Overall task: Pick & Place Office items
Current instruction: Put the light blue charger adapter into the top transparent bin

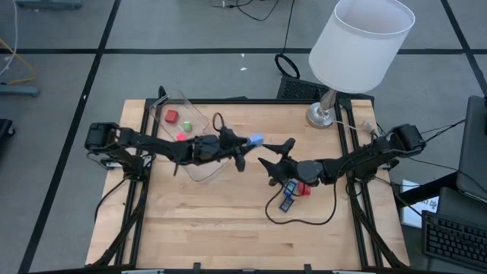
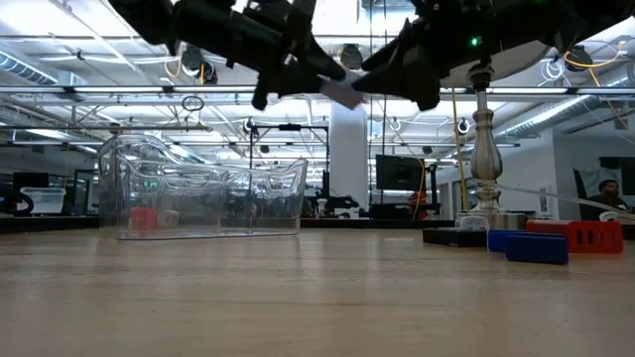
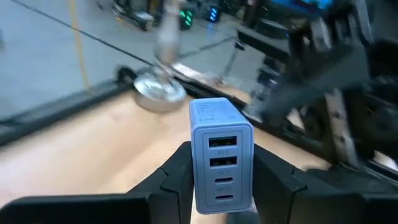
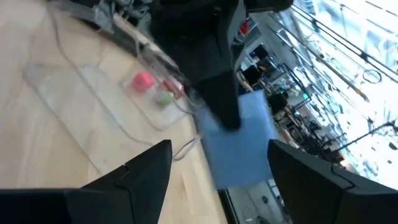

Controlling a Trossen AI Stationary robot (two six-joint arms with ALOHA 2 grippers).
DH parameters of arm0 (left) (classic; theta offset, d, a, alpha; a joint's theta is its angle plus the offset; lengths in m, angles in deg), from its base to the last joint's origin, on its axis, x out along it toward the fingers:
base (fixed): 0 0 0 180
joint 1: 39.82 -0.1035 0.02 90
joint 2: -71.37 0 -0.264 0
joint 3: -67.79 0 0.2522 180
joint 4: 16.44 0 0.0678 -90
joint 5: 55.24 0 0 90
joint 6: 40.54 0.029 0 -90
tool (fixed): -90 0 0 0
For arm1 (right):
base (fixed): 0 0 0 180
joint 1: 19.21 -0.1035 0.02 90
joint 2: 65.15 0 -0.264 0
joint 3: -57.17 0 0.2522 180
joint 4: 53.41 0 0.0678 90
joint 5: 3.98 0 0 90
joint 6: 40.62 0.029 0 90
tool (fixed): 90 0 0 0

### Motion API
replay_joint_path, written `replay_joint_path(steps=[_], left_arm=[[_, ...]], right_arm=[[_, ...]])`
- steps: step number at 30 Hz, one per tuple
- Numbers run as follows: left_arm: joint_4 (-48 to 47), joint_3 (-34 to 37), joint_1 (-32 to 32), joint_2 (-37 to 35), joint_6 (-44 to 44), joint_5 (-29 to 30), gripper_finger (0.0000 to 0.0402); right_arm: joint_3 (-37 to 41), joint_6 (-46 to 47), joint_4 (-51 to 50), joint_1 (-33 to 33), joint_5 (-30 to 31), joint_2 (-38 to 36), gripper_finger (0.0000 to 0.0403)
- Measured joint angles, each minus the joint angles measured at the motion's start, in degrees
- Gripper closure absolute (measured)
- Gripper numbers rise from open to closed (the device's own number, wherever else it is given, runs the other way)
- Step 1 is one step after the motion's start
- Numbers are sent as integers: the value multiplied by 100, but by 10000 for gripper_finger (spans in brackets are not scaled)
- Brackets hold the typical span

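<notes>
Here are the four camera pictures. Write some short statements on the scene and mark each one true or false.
1. The left end effector holds a light blue charger. True.
2. The right end effector is shut on the charger. False: its fingers stand open, apart from it.
3. The clear container has a red piece inside. True.
4. The lamp lies tipped over. False: it stands upright at the table's far edge.
5. Both arms rest on the table. False: they are raised above it.
</notes>
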Motion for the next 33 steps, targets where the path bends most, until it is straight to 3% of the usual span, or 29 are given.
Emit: replay_joint_path(steps=[4, 15, 21, 33], left_arm=[[-645, -2, -56, -532, 256, 346, 277], [-2821, 7, -55, -1767, 247, 1198, 281], [-3078, 359, -57, -2129, -119, 1814, 278], [-3059, 1713, -98, -3251, -899, 2809, 280]], right_arm=[[0, 381, -96, -73, 306, -242, 148], [-2, 1502, -1014, -388, 261, -1122, 149], [-2, 1789, -1426, -443, 272, -1347, 149], [-2, 1933, -1501, -441, 266, -1349, 149]])
